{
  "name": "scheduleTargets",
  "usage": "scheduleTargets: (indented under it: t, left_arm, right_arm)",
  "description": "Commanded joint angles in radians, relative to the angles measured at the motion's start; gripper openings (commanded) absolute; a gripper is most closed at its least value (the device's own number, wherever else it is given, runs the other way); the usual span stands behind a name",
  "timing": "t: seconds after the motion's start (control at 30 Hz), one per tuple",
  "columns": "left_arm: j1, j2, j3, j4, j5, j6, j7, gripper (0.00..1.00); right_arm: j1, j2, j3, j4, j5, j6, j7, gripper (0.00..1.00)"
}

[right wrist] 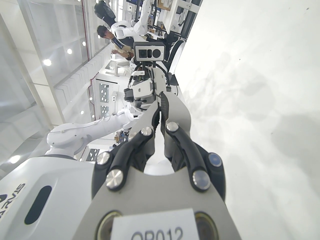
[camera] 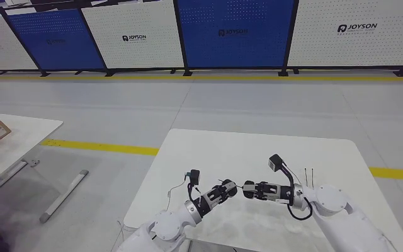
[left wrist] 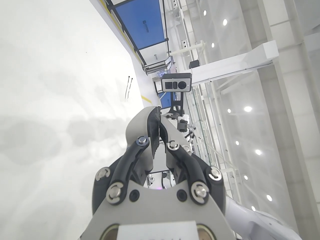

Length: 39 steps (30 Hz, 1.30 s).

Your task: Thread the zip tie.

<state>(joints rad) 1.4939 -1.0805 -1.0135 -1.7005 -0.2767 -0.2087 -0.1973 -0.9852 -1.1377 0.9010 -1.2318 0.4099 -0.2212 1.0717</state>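
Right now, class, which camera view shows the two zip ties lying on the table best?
The left wrist view: both black zip ties lie side by side, heads distinguishable. The top view gives two faint thin lines. Right wrist view faces away.

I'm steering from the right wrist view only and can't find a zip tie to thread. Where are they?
Observer: Two zip ties lie side by side on the table, toward its right edge in the top view.
Operator: Is anything touching them?
Observer: No. They lie apart from the right pincer, which points away from them.
Operator: And on the opposite side?
Observer: The left pincer is shut, facing yours tip to tip over the middle of the table.
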Motion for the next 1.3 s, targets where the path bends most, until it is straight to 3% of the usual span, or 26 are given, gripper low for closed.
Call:
scheduleTargets:
  t: [0.0,0.03,0.13,0.17,0.27,0.33,0.43,0.97,1.2,1.27]
  left_arm:
    - [-0.004,-0.002,0.001,0.004,-0.001,0.007,0.003,0.0]
    - [-0.006,-0.003,0.002,0.006,-0.001,0.009,0.002,0.0]
    - [-0.009,-0.004,0.003,0.011,0.006,0.02,0.0,0.0]
    - [-0.009,-0.004,0.004,0.012,0.012,0.025,-0.001,0.0]
    - [-0.009,-0.006,0.007,0.009,0.026,0.043,0.002,0.0]
    - [-0.007,-0.007,0.006,0.007,0.02,0.066,0.008,0.0]
    - [-0.008,-0.01,0.001,0.004,0.0,0.102,0.046,0.0]
    - [-0.011,-0.013,0.009,0.003,0.017,0.104,0.053,0.0]
    - [-0.002,-0.011,-0.02,-0.017,-0.059,0.099,-0.015,0.0]
    - [0.001,-0.006,-0.038,-0.022,-0.068,0.119,-0.071,0.0]
  right_arm:
    - [-0.011,0.004,0.014,-0.007,0.002,-0.005,-0.001,0.74]
    - [-0.017,0.006,0.021,-0.01,0.002,-0.008,-0.001,0.88]
    - [-0.038,0.013,0.047,-0.025,0.005,-0.017,-0.001,0.93]
    - [-0.044,0.016,0.055,-0.03,0.005,-0.02,-0.001,1.0]
    - [-0.069,0.024,0.086,-0.05,0.011,-0.039,-0.005,1.0]
    - [-0.094,0.032,0.116,-0.069,0.016,-0.082,-0.007,1.0]
    - [-0.114,0.037,0.138,-0.082,0.024,-0.113,-0.007,1.0]
    - [-0.116,0.037,0.138,-0.083,0.023,-0.112,-0.012,1.0]
    - [-0.173,0.055,0.231,-0.1,0.112,-0.119,0.033,1.0]
    - [-0.195,0.062,0.261,-0.102,0.128,-0.119,0.061,1.0]
